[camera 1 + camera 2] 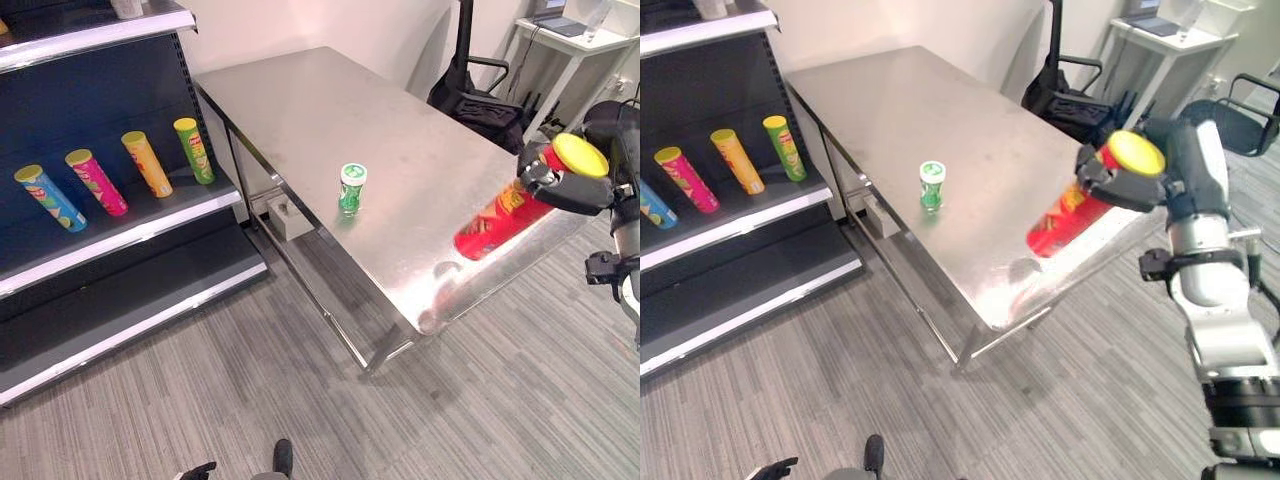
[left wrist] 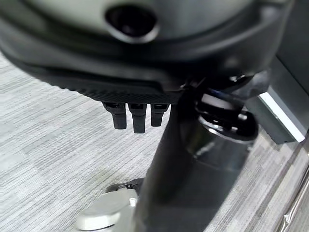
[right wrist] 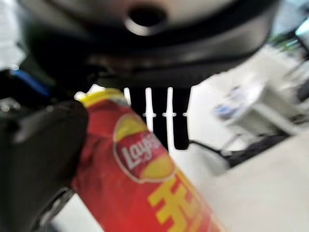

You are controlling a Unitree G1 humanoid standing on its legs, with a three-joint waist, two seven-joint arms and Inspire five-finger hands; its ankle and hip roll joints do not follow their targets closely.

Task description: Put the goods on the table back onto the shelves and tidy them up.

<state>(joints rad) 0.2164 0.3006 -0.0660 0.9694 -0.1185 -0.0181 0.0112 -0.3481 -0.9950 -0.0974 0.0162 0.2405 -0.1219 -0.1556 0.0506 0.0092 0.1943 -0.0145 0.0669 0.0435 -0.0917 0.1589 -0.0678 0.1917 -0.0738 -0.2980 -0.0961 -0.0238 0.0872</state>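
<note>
Floor (image 1: 300, 400) of grey striped carpet is seen nearest, below the steel tabletop (image 1: 330, 110). The left hand (image 2: 137, 116) is seen in its own wrist view above this floor, its fingers hanging fairly straight and nothing held in them.

Next comes the right hand (image 1: 1130, 185), raised above the near right corner of the tabletop. Its fingers and thumb are curled round the upper end of a red can (image 1: 1065, 220), just under the can's yellow lid (image 1: 1137, 153). The can is held tilted, its lid end up at the hand and its lower end slanting down over the tabletop's near edge; whether that end touches the steel cannot be told. In the right wrist view the red can (image 3: 145, 183) is seen lying across the palm, with the thumb pressed against one side and the fingers reaching past it.

Well apart from that hand, toward the robot's left and a little farther off, a small green can (image 1: 352, 188) with a white lid is stood upright near the tabletop's left edge.

Farther to the left of it, a dark shelf (image 1: 130, 235) carries four cans standing upright in a row: a blue can (image 1: 50, 198), a pink can (image 1: 97, 182), an orange can (image 1: 147, 163) and a light green can (image 1: 194, 150).

Beyond the right hand, a black chair (image 1: 480, 100) is seen past the tabletop's far side.
</note>
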